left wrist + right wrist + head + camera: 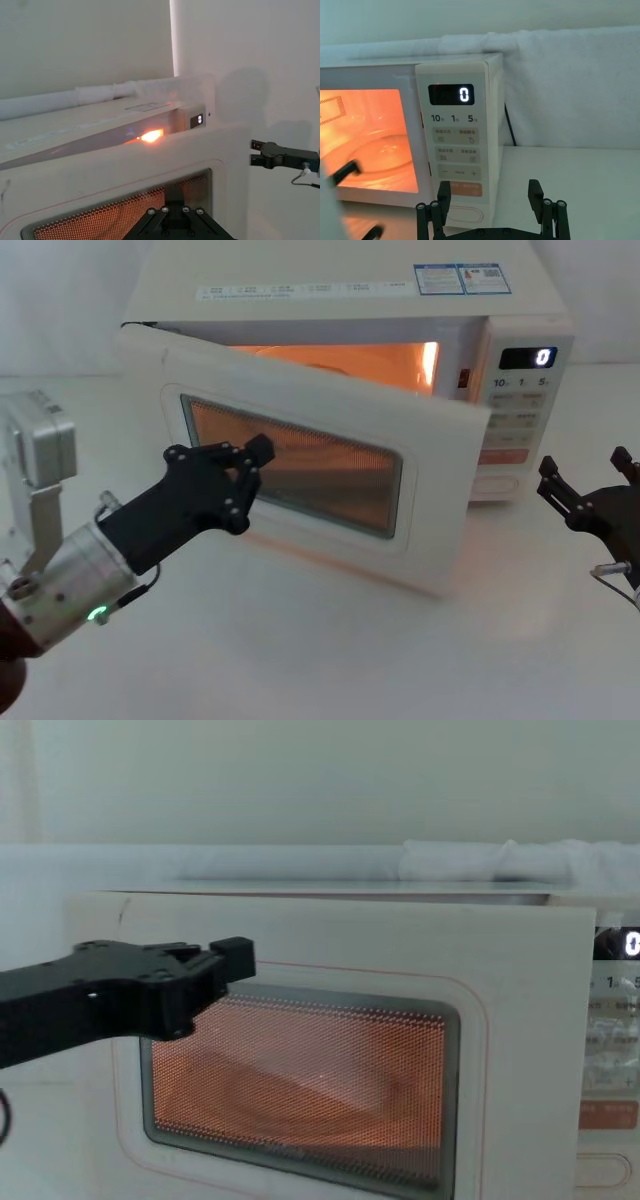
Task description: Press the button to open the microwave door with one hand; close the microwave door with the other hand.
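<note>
**Meanwhile, the door stands half open with the left end effector at its window**

Head view: the microwave (350, 300) sits on the white table (300, 660), its cavity lit orange. The microwave door (300, 460) is swung partway out, hinged on the left. The left end effector (250, 465) is at the door's window, its fingers drawn together, seemingly touching the glass. The right end effector (585, 485) hangs to the right of the control panel, fingers spread, holding nothing. The button (497, 483) lies at the bottom of the panel, apart from both.

Left wrist view: the door's window mesh (100, 220) sits right in front of the left end effector's base; the right one (256, 152) shows farther off, spread.

Right wrist view: the display (451, 94) reads 0. The pill-shaped button (465, 215) lies just beyond the spread fingers (536, 192).

Chest view: the left end effector (235, 960) lies across the door's upper left corner, closed.
</note>
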`<state>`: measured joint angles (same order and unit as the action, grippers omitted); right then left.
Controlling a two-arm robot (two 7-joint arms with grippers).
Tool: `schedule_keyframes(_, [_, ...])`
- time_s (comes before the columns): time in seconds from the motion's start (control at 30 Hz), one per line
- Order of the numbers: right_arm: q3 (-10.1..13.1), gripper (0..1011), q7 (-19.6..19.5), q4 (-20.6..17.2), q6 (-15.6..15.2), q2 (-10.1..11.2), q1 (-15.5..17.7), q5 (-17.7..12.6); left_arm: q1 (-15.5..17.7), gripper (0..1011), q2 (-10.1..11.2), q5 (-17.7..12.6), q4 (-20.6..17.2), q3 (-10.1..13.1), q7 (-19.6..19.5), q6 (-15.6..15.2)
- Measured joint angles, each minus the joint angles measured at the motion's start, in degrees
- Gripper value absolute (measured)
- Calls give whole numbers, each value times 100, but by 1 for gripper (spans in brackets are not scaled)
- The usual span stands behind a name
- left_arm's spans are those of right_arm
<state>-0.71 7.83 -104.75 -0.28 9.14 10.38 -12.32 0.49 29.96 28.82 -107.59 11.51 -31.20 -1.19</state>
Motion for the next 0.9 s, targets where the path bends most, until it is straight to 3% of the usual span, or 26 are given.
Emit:
schedule_keyframes(0.4, [0, 1000, 0, 0, 0, 0, 0, 0, 446, 0, -250, -76, 99, 561, 459, -255])
schedule_keyframes(0.67, [0, 1000, 0, 0, 0, 0, 0, 0, 972, 0, -387, 2, 293, 1079, 393, -577])
schedule_keyframes(0.9, [0, 1000, 0, 0, 0, 0, 0, 0, 1481, 0, -527, -11, 605, 1438, 294, -672])
